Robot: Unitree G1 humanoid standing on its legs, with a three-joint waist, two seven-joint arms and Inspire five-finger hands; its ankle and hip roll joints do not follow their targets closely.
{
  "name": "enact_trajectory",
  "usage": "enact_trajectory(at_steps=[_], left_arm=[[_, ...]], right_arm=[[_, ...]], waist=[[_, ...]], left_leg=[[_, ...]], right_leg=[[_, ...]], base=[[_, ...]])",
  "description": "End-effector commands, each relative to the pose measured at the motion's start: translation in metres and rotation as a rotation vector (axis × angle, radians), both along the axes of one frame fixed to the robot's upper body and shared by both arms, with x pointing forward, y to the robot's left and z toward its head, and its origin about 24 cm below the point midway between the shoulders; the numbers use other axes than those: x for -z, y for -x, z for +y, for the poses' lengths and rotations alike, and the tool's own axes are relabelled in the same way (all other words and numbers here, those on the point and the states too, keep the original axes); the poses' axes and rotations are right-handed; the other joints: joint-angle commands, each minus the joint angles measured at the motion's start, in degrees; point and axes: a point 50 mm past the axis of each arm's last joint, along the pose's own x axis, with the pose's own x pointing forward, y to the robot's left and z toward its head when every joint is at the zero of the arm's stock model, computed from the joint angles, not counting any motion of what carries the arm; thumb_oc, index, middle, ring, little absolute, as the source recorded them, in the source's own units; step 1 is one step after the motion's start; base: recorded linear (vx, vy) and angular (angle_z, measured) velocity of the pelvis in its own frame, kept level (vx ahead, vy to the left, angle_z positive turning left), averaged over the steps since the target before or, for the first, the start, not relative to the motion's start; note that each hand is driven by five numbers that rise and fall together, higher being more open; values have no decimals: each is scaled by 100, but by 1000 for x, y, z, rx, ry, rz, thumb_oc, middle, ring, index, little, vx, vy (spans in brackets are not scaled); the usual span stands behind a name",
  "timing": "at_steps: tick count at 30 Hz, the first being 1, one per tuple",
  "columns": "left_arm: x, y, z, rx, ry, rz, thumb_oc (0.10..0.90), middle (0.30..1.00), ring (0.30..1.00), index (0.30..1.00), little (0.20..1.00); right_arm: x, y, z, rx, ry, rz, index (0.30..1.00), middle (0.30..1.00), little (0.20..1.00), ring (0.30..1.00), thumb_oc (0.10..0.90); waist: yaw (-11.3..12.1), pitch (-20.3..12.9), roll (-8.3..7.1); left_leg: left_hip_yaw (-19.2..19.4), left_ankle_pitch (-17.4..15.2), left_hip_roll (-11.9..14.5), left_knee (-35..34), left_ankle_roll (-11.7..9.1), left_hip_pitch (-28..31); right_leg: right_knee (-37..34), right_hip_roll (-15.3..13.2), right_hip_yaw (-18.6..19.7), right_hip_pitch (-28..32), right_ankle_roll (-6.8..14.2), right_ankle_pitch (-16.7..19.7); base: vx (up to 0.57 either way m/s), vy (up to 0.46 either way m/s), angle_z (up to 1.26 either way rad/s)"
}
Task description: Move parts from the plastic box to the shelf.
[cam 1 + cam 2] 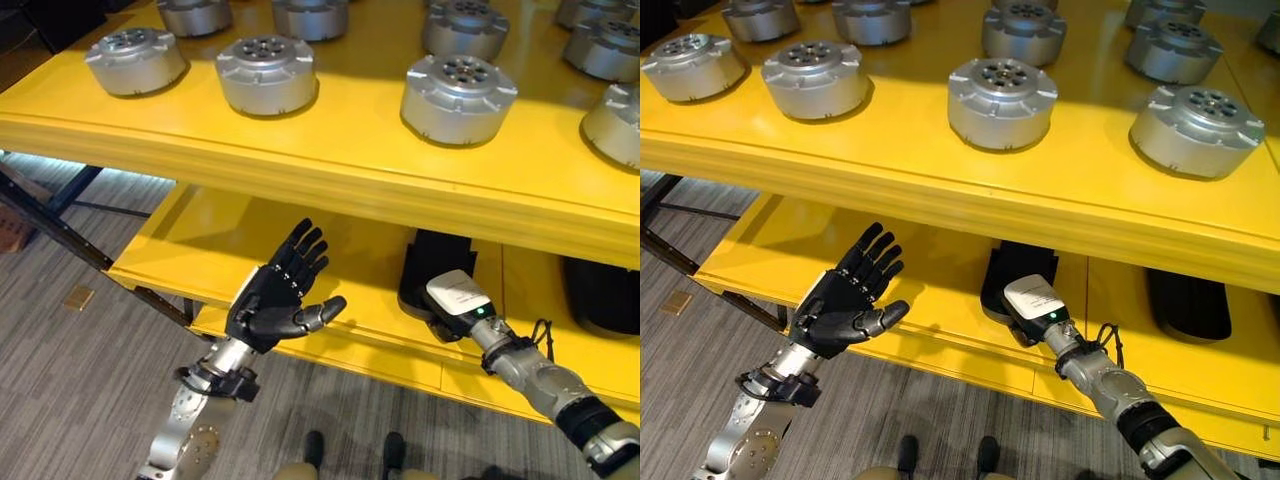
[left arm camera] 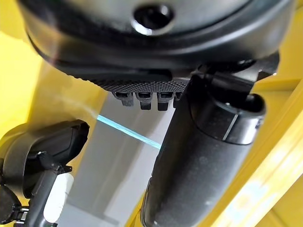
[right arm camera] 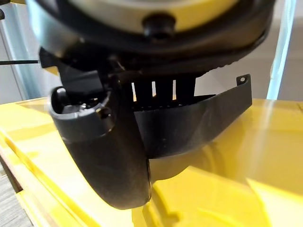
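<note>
The left hand [image 1: 268, 305] hangs in front of the lower level of the yellow shelf [image 1: 330, 165], palm turned inward, fingers [image 1: 303, 250] straight and spread, thumb out to the side; it holds nothing. Above it and farther back, on the shelf's top level, silver round parts [image 1: 1001, 101] stand in rows, each apart from its neighbours; the nearest one [image 1: 266, 75] sits almost straight above the left hand's fingertips.

The right hand [image 1: 1032, 300] reaches onto the lower level, to the right of the left hand and well apart from it. Its fingers go in under the top board next to a dark object [image 1: 1002, 270] lying there. In its own wrist view the fingers [image 3: 163, 90] point straight ahead over the yellow board with a black curved piece [image 3: 208, 113] just beyond them, perhaps touching, though that cannot be told. The hand is closed.
</note>
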Motion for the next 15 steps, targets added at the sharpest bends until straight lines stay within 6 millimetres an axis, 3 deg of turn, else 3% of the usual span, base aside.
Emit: enact_trajectory(at_steps=[1, 15], left_arm=[[-37, 0, 1, 27, 42, -219, 900, 1000, 1000, 1000, 1000], [-35, -1, 0, 53, 41, -199, 900, 1000, 1000, 1000, 1000]], right_arm=[[4, 2, -15, 79, 6, 2, 300, 300, 300, 300, 400], [-13, -6, -23, 11, 136, -60, 300, 300, 300, 300, 400]], waist=[[-18, -413, -115], [4, -399, -107]], left_leg=[[379, 54, 461, 3, -161, 54], [390, 37, 477, 43, -178, 112]], right_leg=[[226, -493, -28, 36, 379, -124], [285, -505, -31, 107, 386, -177]], base=[[34, -11, -5], [11, -8, 0]])
